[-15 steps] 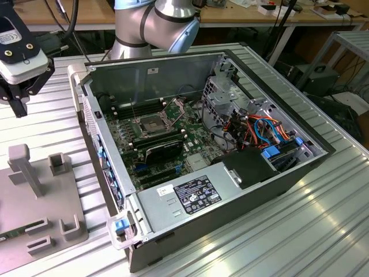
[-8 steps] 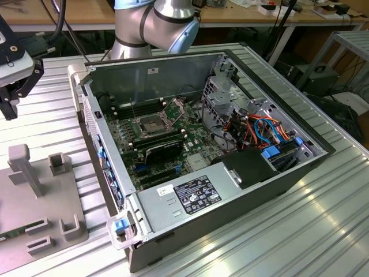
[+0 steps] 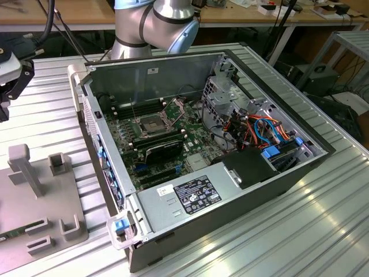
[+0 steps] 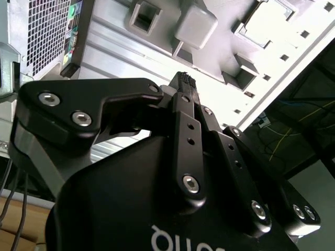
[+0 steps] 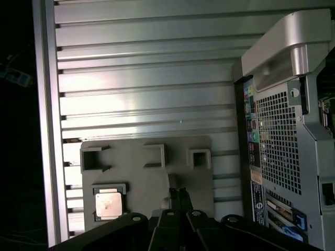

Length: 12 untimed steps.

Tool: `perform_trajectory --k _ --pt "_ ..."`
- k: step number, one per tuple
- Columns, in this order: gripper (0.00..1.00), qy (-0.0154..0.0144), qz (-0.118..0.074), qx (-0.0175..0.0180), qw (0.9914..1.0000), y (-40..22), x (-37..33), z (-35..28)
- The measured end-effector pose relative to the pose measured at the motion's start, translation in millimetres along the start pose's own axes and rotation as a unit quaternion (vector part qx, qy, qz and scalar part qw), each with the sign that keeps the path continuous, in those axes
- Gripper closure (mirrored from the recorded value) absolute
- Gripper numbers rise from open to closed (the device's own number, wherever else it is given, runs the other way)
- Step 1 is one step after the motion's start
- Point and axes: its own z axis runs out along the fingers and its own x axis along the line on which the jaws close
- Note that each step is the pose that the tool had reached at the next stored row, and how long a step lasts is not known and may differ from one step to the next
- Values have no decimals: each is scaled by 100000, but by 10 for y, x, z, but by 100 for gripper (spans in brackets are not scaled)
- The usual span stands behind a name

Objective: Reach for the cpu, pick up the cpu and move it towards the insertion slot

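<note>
The cpu [image 5: 109, 203] is a small pale square plate lying flat in a square holder on the grey fixture plate [image 5: 141, 178]. My gripper [image 5: 178, 194] hovers above that plate, off to one side of the cpu and not touching it. Its two black fingers [image 4: 183, 82] are pressed together with nothing between them, so it is shut. In the exterior view the gripper [image 3: 10, 86] hangs at the far left, outside the computer case. The insertion slot [image 3: 151, 124] is a silver-framed socket with a dark centre on the green board, its metal flap [image 3: 173, 107] raised.
The open computer case [image 3: 277, 184] fills the middle of the ribbed aluminium table [image 3: 323, 231]. Inside it are a grey box with a white label [image 3: 190, 196] and coloured cables [image 3: 265, 130]. Grey posts [image 3: 26, 167] rise from the fixture plate. The arm's base [image 3: 150, 26] stands behind the case.
</note>
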Motion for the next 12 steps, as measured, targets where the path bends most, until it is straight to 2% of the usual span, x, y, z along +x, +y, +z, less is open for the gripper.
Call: perform_trajectory --k 5,8,12 --pt "89 3 -2 3 100000 -6 73 7" --pt "89 1 -1 3 100000 -13 165 16" --pt "89 5 -3 3 100000 -19 233 23"
